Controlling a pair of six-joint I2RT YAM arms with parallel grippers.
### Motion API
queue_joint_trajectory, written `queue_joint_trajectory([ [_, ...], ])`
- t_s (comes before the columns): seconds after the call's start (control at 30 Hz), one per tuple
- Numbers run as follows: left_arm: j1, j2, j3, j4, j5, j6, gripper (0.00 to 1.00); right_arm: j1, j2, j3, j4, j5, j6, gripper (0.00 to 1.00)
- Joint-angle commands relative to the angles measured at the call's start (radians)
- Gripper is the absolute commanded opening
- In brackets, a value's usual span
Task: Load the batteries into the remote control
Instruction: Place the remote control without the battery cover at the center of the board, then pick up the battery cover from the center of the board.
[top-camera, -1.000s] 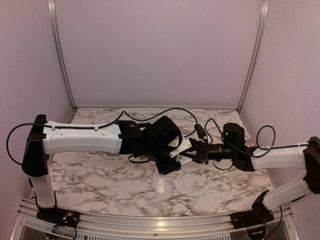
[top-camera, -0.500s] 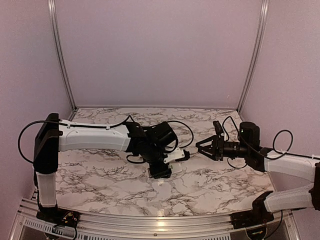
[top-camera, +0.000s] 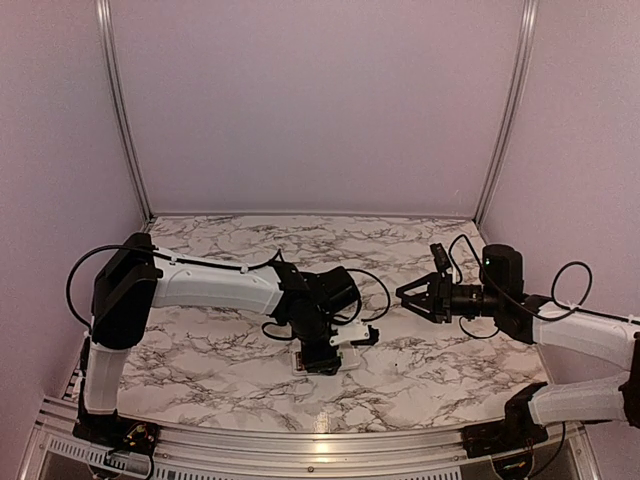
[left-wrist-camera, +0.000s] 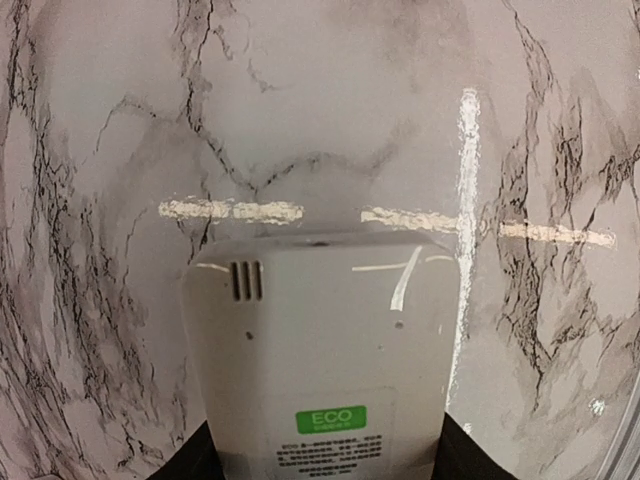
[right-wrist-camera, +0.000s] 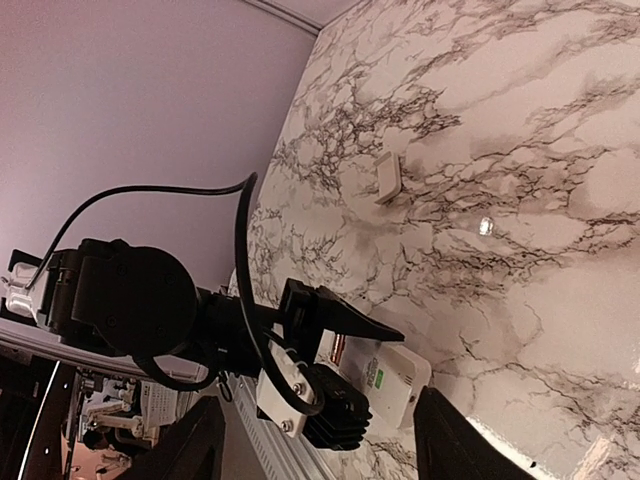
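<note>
The white remote control (left-wrist-camera: 320, 350) fills the left wrist view back side up, with a green ECO sticker. My left gripper (left-wrist-camera: 325, 468) is shut on its sides, low over the marble table (top-camera: 200, 350). From above, the remote control (top-camera: 352, 337) sticks out to the right of the left gripper (top-camera: 332, 350). In the right wrist view a thin orange-copper strip, apparently a battery (right-wrist-camera: 337, 349), shows in the remote control (right-wrist-camera: 395, 385) beside the left finger. My right gripper (top-camera: 408, 297) hangs open and empty, a short way right of the remote, pointing at it.
A small white flat piece (right-wrist-camera: 388, 177) lies alone on the marble, farther off in the right wrist view. Black cables loop over both wrists. Purple walls close in the back and sides. A metal rail (top-camera: 320, 440) runs along the near edge.
My right gripper opened and drew back to the right, away from the remote. My left arm carried the remote down and toward the near edge, close to the tabletop.
</note>
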Motion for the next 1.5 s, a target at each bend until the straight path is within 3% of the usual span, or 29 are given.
queue_joint_trajectory([
  [0.0,0.002,0.031,0.032,-0.01,0.035,0.03,0.48,-0.01,-0.014,0.019,-0.025,-0.002,-0.015,0.63],
  [0.13,0.002,0.051,0.044,-0.026,0.042,0.045,0.56,-0.009,-0.008,0.022,-0.023,-0.003,-0.015,0.63],
  [0.43,0.003,0.09,0.069,-0.054,0.075,0.066,0.63,-0.009,0.001,0.048,-0.044,-0.005,-0.03,0.63],
  [0.57,0.003,0.096,0.077,-0.064,0.083,0.071,0.72,-0.009,0.002,0.056,-0.054,-0.004,-0.035,0.63],
  [0.87,0.012,-0.013,0.062,-0.058,0.108,0.037,0.78,-0.01,0.022,0.067,-0.046,-0.012,-0.058,0.63],
  [1.07,0.18,-0.219,-0.061,0.122,0.155,-0.133,0.77,-0.009,0.04,0.087,-0.04,-0.017,-0.105,0.64],
  [1.2,0.303,-0.324,-0.197,0.278,0.113,-0.286,0.75,-0.009,0.047,0.146,-0.109,0.008,-0.199,0.64],
  [1.37,0.405,-0.295,-0.182,0.246,0.008,-0.492,0.64,-0.01,0.041,0.229,-0.232,0.092,-0.319,0.64],
  [1.47,0.41,-0.276,-0.17,0.238,-0.029,-0.589,0.61,-0.009,0.04,0.268,-0.285,0.149,-0.365,0.64],
])
